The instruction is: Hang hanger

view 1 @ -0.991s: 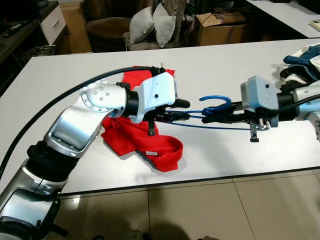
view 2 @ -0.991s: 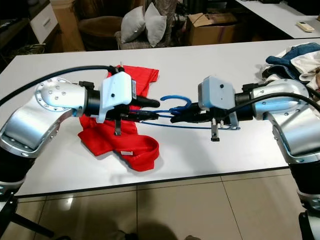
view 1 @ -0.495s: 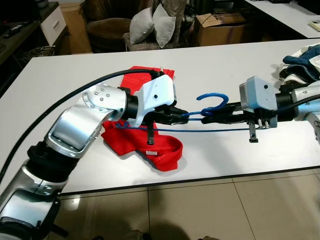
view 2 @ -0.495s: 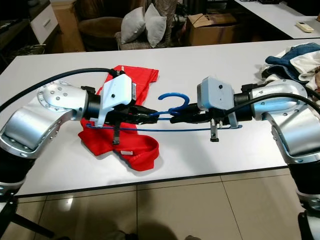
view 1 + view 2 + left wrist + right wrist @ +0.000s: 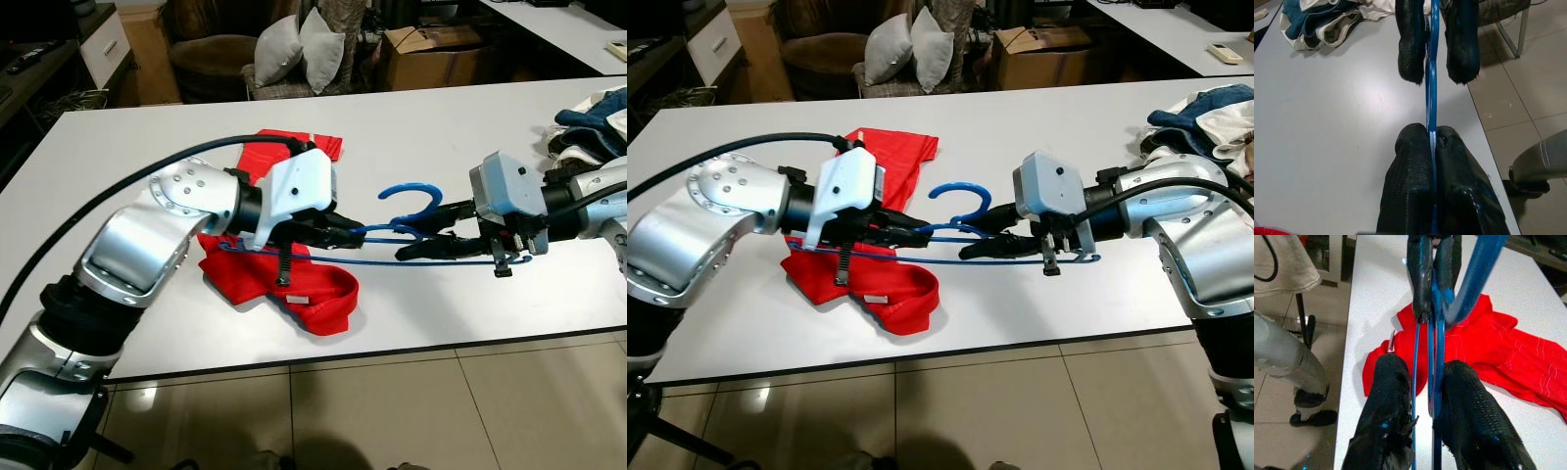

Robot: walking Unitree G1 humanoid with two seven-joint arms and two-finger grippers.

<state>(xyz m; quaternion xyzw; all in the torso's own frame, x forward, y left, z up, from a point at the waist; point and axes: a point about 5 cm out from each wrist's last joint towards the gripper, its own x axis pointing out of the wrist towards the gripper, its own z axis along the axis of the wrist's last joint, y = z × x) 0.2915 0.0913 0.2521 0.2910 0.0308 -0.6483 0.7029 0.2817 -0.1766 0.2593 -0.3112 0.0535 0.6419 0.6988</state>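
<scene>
A blue wire hanger [image 5: 411, 191] hangs over the white table [image 5: 441, 127], hook up, between my two arms. My left gripper [image 5: 355, 235] is shut on the hanger's wire just left of the hook; the left wrist view shows its fingertips [image 5: 1415, 142] pinched on the blue wire [image 5: 1431, 98]. My right gripper [image 5: 411, 238] faces it from the right, open, one finger above the wires and one below. In the right wrist view its fingers [image 5: 1391, 382] stand apart around the wires. A crumpled red garment [image 5: 304, 294] lies on the table under my left arm.
A heap of blue and white clothes [image 5: 593, 122] sits at the table's right end. The table's front edge [image 5: 392, 354] runs above the tiled floor. Beyond the far edge stand a chair with grey pillows [image 5: 299, 49] and a cardboard box [image 5: 431, 49].
My right gripper has spread its fingers off the hanger and drawn back slightly. The left gripper keeps its hold, and the hanger's hook has shifted a little left and up.
</scene>
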